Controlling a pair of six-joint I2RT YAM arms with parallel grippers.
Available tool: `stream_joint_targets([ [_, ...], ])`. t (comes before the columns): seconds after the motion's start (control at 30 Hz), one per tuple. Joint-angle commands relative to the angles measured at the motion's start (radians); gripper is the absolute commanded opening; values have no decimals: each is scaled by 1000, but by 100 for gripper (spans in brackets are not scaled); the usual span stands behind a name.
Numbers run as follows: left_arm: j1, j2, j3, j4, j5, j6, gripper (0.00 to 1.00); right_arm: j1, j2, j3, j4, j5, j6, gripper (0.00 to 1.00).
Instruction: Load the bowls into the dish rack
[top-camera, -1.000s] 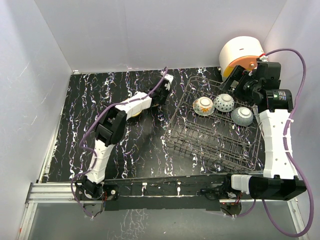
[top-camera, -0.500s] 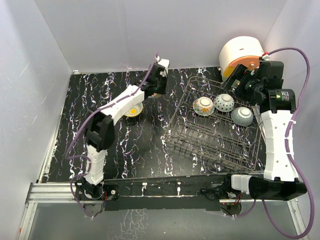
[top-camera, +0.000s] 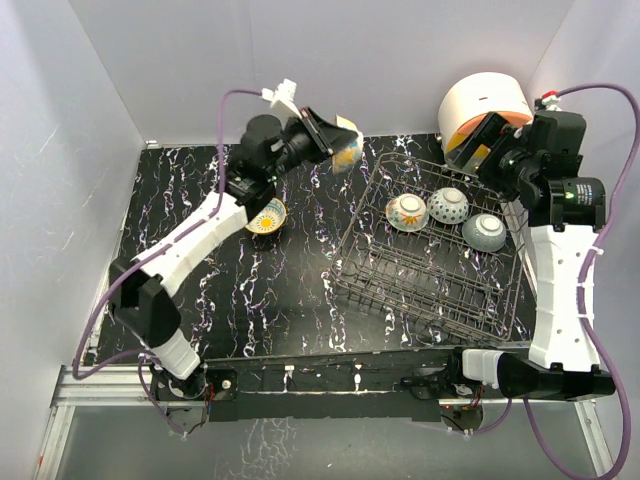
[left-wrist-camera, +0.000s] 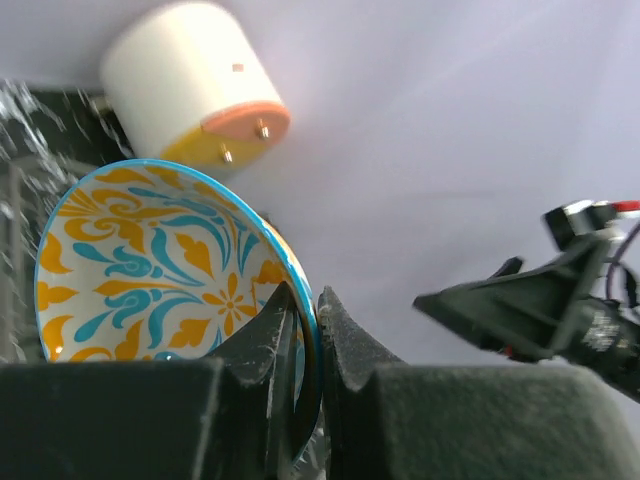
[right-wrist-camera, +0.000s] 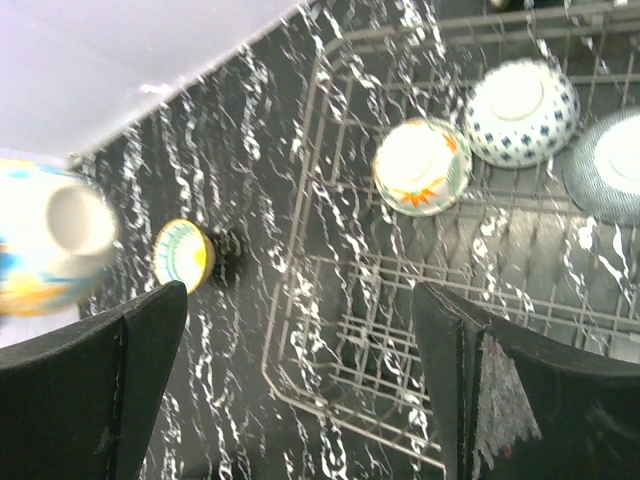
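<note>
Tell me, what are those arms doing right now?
Left gripper shut on yellow-blue bowl, held aloft. Right gripper open, empty. Three bowls in dish rack, another bowl on table. Path looks clear.

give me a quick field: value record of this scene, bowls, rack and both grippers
held bowl: yellow-and-blue pattern inside, raised in the air to the left of the rack's far end
left gripper: shut on the held bowl's rim
right gripper: open, empty, above the rack's far right corner
dish rack: holds three bowls in its far row, foot rings up
racked bowls: orange-flowered bowl, blue-patterned bowl, grey bowl
yellow bowl: on the table, left of the rack
</note>
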Motion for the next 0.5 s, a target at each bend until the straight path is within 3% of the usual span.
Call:
stream_joint_targets([
  [0.0,-25,75,-70,223,136,-284,0,-8,10,136,89,-16,34,99],
  [0.17,-106,151,-43,244,163,-358,0,-10,37,208,117,-37,44,99],
  [0.47,-274,323,29,333,246,-488,0,-12,52,188,222,-163,63,99],
])
